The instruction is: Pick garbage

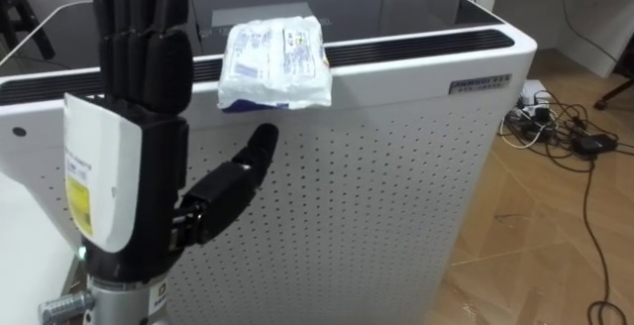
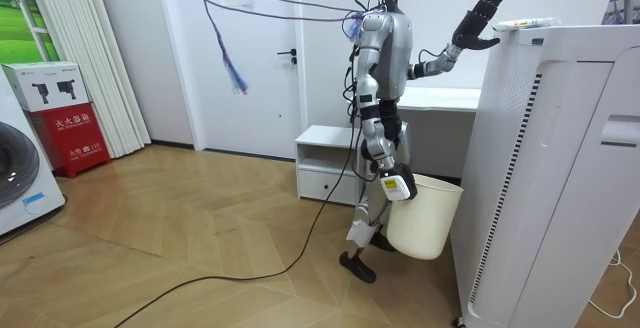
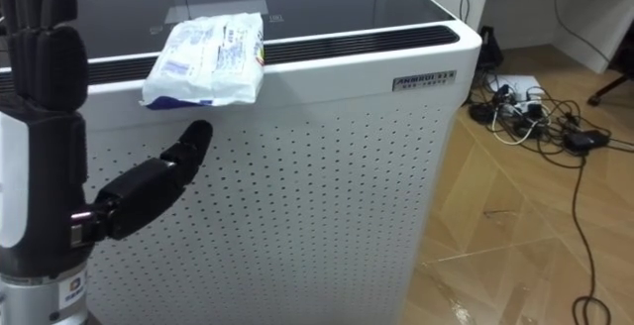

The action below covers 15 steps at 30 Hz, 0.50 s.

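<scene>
A crumpled white plastic packet (image 1: pixel 274 62) with blue print lies on the front top edge of a tall white perforated appliance (image 1: pixel 396 186); it also shows in the right eye view (image 3: pixel 206 60). My left hand (image 1: pixel 139 87) is raised upright in front of the appliance, just left of the packet. It is open, with straight fingers and the thumb (image 1: pixel 233 181) pointing toward the packet without touching it. In the room view I stand facing the appliance (image 2: pixel 540 168), and my right hand (image 2: pixel 397 186) hangs low, gripping the rim of a white bin (image 2: pixel 425 218).
A tangle of cables and a power strip (image 1: pixel 555 132) lies on the wooden floor right of the appliance. Behind me stand a low white cabinet (image 2: pixel 325 163) and a desk. A red box (image 2: pixel 70 133) sits at the room view's left.
</scene>
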### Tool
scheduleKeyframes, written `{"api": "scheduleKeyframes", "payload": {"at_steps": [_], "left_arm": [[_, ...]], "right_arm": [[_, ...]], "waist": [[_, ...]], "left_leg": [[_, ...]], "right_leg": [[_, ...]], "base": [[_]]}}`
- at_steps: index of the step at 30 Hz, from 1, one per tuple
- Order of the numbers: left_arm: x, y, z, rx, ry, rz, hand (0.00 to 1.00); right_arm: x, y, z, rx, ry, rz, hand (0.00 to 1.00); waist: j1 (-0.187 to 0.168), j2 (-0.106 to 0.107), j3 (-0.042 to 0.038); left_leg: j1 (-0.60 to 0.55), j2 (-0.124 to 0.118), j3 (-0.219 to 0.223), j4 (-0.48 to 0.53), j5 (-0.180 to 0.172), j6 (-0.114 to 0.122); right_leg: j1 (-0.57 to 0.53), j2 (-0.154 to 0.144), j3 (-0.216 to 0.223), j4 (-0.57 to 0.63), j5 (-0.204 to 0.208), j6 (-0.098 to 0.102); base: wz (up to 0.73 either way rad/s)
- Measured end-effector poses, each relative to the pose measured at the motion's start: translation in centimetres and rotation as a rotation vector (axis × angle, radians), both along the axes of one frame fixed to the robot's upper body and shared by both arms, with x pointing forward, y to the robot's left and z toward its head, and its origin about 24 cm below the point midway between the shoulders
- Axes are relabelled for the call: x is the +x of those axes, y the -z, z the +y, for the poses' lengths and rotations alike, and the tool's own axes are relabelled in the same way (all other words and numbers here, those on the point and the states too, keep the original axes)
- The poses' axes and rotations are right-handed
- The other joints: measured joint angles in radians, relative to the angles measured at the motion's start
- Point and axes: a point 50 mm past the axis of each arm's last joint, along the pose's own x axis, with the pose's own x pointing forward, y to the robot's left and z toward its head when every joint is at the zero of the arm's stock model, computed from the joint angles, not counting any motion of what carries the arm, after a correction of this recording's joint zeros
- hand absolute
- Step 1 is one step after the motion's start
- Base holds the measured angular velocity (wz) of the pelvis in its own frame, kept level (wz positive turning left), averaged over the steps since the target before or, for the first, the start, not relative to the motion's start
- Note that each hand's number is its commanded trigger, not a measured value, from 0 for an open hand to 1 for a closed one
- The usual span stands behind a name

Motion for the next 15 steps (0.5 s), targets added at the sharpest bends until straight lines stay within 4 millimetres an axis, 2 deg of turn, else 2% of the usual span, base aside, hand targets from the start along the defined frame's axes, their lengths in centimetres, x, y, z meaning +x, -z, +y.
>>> {"api": "scheduleKeyframes", "payload": {"at_steps": [15], "left_arm": [[0.03,0.02,-0.01,0.005,0.001,0.006,0.00]], "right_arm": [[0.02,0.00,0.01,0.000,0.000,-0.001,1.00]], "waist": [[0.001,-0.008,0.0027]], "left_leg": [[0.007,-0.001,0.000,-0.007,0.000,0.000]], "right_leg": [[0.009,0.000,0.001,-0.013,0.000,0.000]], "base": [[0.00]]}}
